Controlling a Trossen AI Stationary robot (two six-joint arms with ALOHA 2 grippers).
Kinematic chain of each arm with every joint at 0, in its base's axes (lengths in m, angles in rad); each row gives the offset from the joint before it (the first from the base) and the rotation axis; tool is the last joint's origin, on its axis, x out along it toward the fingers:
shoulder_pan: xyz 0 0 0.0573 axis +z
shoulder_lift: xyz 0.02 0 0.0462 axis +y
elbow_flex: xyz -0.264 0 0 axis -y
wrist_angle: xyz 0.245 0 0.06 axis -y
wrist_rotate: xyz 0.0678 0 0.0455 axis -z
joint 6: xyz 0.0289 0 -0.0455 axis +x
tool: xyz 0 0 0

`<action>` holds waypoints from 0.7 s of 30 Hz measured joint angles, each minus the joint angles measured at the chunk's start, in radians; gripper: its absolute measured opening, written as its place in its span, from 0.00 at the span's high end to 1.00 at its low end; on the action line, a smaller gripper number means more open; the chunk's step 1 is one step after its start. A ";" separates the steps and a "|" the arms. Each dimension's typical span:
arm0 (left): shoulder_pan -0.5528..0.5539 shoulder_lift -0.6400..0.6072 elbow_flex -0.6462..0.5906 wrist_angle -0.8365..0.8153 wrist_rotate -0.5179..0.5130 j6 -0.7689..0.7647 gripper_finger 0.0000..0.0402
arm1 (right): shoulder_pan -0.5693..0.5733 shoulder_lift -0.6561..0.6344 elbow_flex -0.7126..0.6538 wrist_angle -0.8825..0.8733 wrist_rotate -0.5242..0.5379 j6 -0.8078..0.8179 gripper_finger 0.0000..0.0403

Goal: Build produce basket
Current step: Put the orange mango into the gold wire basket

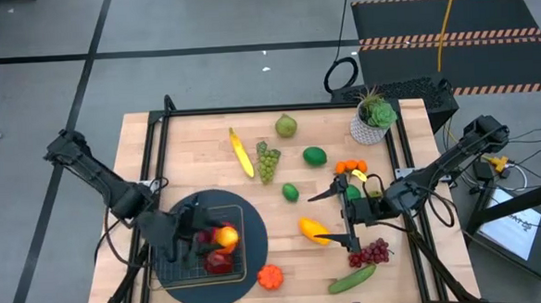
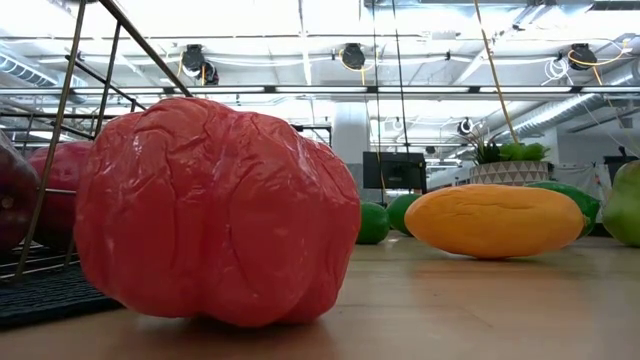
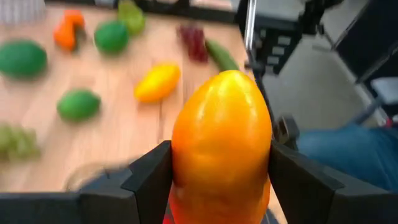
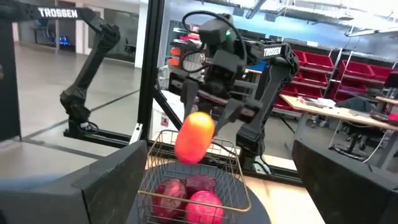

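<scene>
The dark wire basket (image 1: 172, 264) stands on a round dark mat (image 1: 249, 216) at the table's near left, with red apples (image 1: 219, 260) in it. It also shows in the right wrist view (image 4: 239, 186). My left gripper (image 1: 217, 236) is above the basket, shut on an orange-yellow oval fruit (image 3: 221, 137), which also shows in the right wrist view (image 4: 194, 137). My right gripper (image 1: 328, 215) is wide open and empty over the table's right half. One finger is beside a yellow fruit (image 1: 314, 229). My left gripper pinches the orange-yellow fruit by its two opposite sides (image 3: 177, 163) between its two fingers. The fingers come from above, slanting down, and are on the fruit's upper part. The fruit's lower end (image 4: 186, 155) hangs clear above the basket and the apples.
Loose produce lies on the wood: banana (image 1: 242, 153), green grapes (image 1: 268, 161), pear (image 1: 286, 126), two green fruits (image 1: 314, 156), purple grapes (image 1: 369, 252), cucumber (image 1: 352, 278), red-orange pepper (image 1: 270, 277). A potted plant (image 1: 374, 118) stands at the far right corner.
</scene>
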 joint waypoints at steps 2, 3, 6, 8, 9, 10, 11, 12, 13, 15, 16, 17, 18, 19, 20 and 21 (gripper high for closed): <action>-0.021 -0.001 0.000 -0.071 0.000 -0.070 0.40 | 0.000 0.000 0.000 0.004 0.020 -0.034 0.02; -0.033 0.000 0.000 -0.108 0.000 -0.107 0.40 | 0.000 0.000 0.000 0.008 0.032 -0.047 0.02; -0.066 0.005 0.000 -0.188 -0.009 -0.200 0.40 | -0.007 0.000 0.000 0.011 0.076 -0.048 0.02; -0.087 0.012 -0.002 -0.227 -0.010 -0.241 0.40 | -0.010 0.000 0.000 0.010 0.088 -0.029 0.02; -0.100 0.014 -0.008 -0.233 -0.010 -0.262 0.40 | -0.010 0.000 0.000 0.010 0.097 -0.020 0.02; -0.113 0.016 -0.013 -0.236 -0.010 -0.280 0.40 | -0.011 0.000 0.000 0.010 0.099 -0.018 0.02; -0.126 0.019 -0.019 -0.236 -0.009 -0.294 0.40 | -0.011 0.000 0.000 0.010 0.099 -0.018 0.02; -0.138 0.022 -0.025 -0.235 -0.007 -0.306 0.40 | -0.011 0.000 0.000 0.010 0.099 -0.017 0.02; -0.153 0.027 -0.032 -0.236 -0.005 -0.318 0.40 | -0.010 0.000 0.000 0.010 0.099 -0.017 0.02; -0.178 0.036 -0.046 -0.236 0.000 -0.348 0.40 | -0.010 0.000 0.000 0.010 0.099 -0.016 0.02; -0.190 0.040 -0.052 -0.236 0.000 -0.364 0.40 | -0.010 0.000 0.000 0.010 0.099 -0.016 0.02; -0.200 0.044 -0.058 -0.236 0.000 -0.378 0.40 | -0.010 0.000 0.000 0.010 0.099 -0.016 0.02; -0.210 0.048 -0.065 -0.236 0.000 -0.391 0.40 | -0.010 0.000 0.000 0.010 0.099 -0.015 0.02; -0.218 0.052 -0.073 -0.236 0.000 -0.401 0.40 | -0.010 0.000 0.000 0.010 0.099 -0.012 0.02; -0.228 0.055 -0.082 -0.236 0.000 -0.409 0.40 | -0.010 0.000 0.000 0.010 0.099 -0.008 0.02; -0.236 0.057 -0.090 -0.236 0.000 -0.418 0.40 | -0.010 0.000 0.000 0.010 0.099 -0.005 0.02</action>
